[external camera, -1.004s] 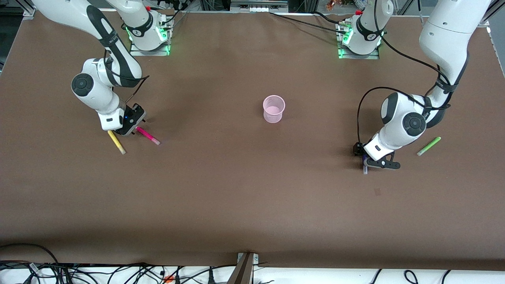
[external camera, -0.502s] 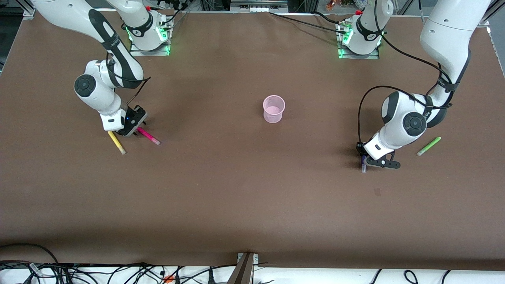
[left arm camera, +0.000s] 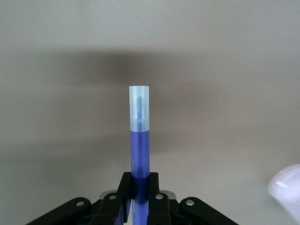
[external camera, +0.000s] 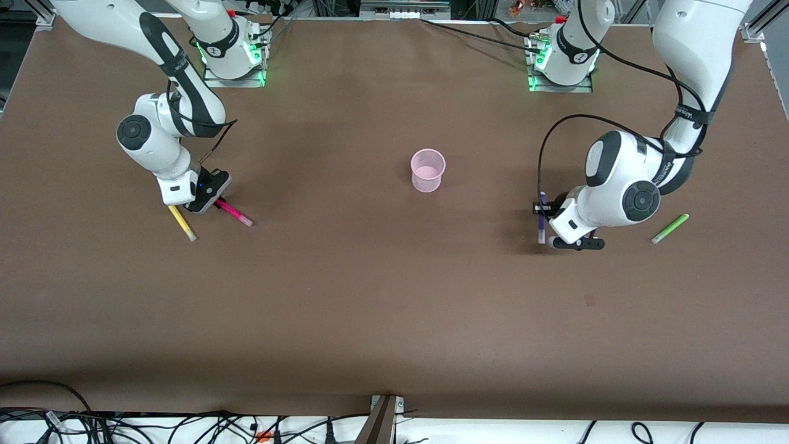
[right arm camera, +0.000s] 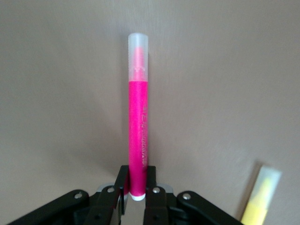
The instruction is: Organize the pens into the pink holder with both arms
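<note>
Front view: the pink holder (external camera: pixel 428 170) stands mid-bench (external camera: pixel 370 308). Toward the left arm's end, the left end effector (external camera: pixel 542 217) grips the purple pen (external camera: pixel 542 221), green pen (external camera: pixel 670 228) nearby.

Left wrist view: fingers (left arm camera: pixel 125 186) clamp it.

Right wrist view: the right end effector (right arm camera: pixel 137 187) clamps the magenta pen (right arm camera: pixel 138 131), yellow pen (right arm camera: pixel 260 199) beside it.

Pens (external camera: pixel 233 213) in both claws (external camera: pixel 541 216)

Front cam: high, facing the 2 arm bases, whole table (external camera: pixel 370 296) in frame, looking steeply down. Left wrist cam: just above its gripper (left arm camera: pixel 139 194), close, sighting along the purple pen (left arm camera: pixel 139 154) at the tabletop. Right wrist cam: same setup along the magenta pen (right arm camera: pixel 138 136), yellow pen (right arm camera: pixel 260 197) at frame edge. Front view also shows all 4 pens.
</note>
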`<state>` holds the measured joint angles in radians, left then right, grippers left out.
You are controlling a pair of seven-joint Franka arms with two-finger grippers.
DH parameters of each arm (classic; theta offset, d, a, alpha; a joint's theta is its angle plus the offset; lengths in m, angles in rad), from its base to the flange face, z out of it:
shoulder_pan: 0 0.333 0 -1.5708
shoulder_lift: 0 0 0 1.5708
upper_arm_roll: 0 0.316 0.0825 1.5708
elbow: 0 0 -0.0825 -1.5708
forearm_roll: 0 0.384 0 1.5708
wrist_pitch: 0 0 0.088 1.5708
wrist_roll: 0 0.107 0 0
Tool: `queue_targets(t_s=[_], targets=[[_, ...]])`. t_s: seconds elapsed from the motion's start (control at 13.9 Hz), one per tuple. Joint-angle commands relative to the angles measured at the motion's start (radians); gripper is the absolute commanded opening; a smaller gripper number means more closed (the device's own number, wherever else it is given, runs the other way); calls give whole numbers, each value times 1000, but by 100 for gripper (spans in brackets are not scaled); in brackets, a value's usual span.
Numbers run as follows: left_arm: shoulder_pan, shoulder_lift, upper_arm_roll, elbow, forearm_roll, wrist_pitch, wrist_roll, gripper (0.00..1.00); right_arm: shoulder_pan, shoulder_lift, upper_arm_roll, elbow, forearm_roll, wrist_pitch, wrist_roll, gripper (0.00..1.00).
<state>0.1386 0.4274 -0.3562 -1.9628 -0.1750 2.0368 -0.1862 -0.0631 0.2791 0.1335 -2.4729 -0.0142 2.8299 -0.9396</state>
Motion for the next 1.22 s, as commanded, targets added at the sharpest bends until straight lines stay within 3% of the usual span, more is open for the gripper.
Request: queue_targets(t_s=[0.0,0.43,0.72,1.15], targets=[[-2,1,-3,47,-162,-148,-47,0,-6,-95,55,-6,-1,-41,-4,0],[-54,11,-6,45,-483,-312,-319,0,-4,-175,86,40,-6,-139,-8,0],[-128,46,-6,38,-700,-316,-519,0,-3,-241,116,72,-15,-223,-10,0],[-155,90,-6,27,-891,-285,-529,0,-3,-282,152,241,-18,-522,-2,0]])
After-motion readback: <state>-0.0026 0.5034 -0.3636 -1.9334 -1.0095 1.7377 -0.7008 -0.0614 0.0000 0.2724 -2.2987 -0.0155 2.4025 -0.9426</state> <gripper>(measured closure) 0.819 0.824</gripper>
